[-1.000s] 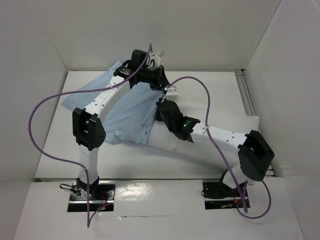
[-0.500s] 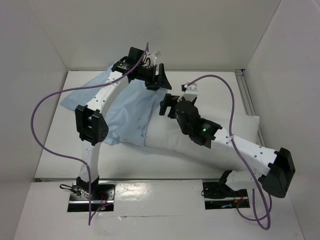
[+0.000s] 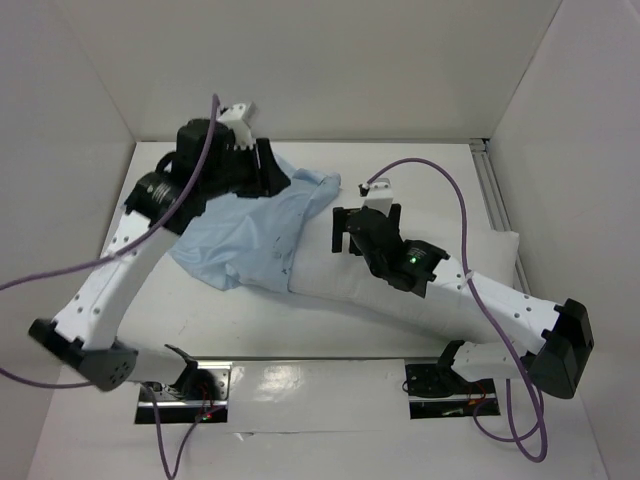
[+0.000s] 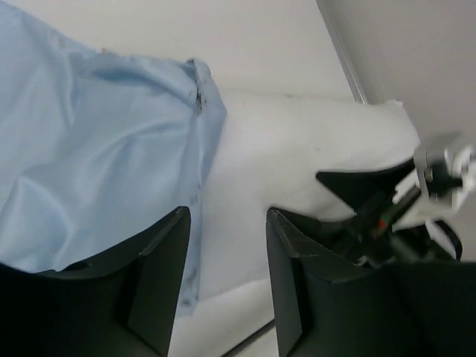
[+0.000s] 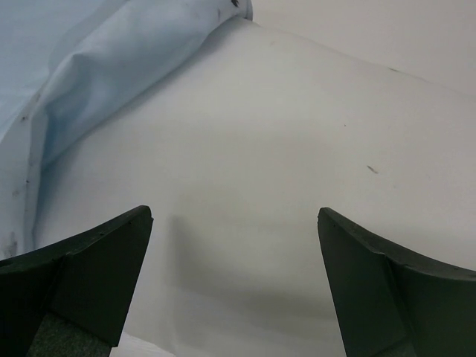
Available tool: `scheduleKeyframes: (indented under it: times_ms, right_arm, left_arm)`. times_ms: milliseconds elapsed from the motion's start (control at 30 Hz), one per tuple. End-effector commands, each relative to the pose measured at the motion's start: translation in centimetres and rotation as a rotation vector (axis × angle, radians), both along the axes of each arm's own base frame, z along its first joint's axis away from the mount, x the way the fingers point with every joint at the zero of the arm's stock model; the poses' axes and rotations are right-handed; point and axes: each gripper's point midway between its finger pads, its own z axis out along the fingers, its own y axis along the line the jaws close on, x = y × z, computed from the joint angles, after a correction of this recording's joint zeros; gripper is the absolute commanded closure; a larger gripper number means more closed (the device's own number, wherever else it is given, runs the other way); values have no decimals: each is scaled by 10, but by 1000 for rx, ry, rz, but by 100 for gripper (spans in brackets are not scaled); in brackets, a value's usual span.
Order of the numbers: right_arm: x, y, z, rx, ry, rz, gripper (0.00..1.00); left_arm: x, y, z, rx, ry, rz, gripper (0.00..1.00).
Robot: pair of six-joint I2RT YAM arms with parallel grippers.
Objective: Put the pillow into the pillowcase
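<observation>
The light blue pillowcase (image 3: 255,225) lies wrinkled at the left centre of the table, and its right edge laps over the left end of the white pillow (image 3: 335,275). The pillow stretches right under my right arm to the wall. My left gripper (image 3: 272,172) hovers open over the pillowcase's back edge with nothing between its fingers. The left wrist view shows the pillowcase (image 4: 97,141) beside the pillow (image 4: 290,149), seen past the gripper (image 4: 227,216). My right gripper (image 3: 337,232) stands open just above the pillow (image 5: 290,141), near the pillowcase's edge (image 5: 111,59), and holds nothing (image 5: 234,216).
White walls enclose the table (image 3: 410,170) at the back and on both sides. A metal rail (image 3: 492,190) runs along the right edge. Purple cables (image 3: 445,190) loop off both arms. The left arm's elbow (image 3: 100,360) sits low at the near left.
Both grippers opened and let go of the pillowcase, whose raised edge dropped onto the pillow. The left arm swung left and its elbow dropped. The right gripper drew back slightly.
</observation>
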Motion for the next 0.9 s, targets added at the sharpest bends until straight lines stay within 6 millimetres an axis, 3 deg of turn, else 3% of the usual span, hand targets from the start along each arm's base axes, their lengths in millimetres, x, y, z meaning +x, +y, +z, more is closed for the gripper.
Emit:
scheduleKeyframes:
  times_ms: [0, 33, 67, 133, 167, 300, 367, 500, 633, 867]
  right_arm:
    - [0, -7, 27, 13, -40, -30, 0]
    - [1, -6, 24, 6, -34, -30, 0]
    - [1, -5, 29, 15, -41, -30, 0]
    - [1, -1, 25, 3, -28, -7, 0]
    - [0, -2, 23, -5, -22, -7, 0]
    - [-2, -2, 19, -30, -2, 6, 0]
    - [-4, -3, 20, -28, 3, 14, 0]
    - [-9, -5, 16, -60, 26, 39, 0]
    - [-17, 1, 2, -102, 91, 106, 0]
    - [-30, -19, -19, -170, 196, 40, 0]
  left_arm:
    - [-25, 19, -46, 89, 57, 162, 42]
    - [-40, 23, -48, 62, 68, 181, 42]
    - [-58, 19, -87, 106, 143, 166, 40]
    - [-77, 19, -115, 114, 206, 191, 33]
    - [-92, 22, -140, 142, 251, 191, 31]
    - [-133, 8, -180, 191, 314, 158, 24]
    - [-138, 6, -190, 197, 324, 184, 24]
    - [-147, 15, -233, 281, 374, 242, 29]
    - [-141, 20, -242, 321, 353, 284, 32]
    - [-127, 3, -254, 312, 347, 246, 30]
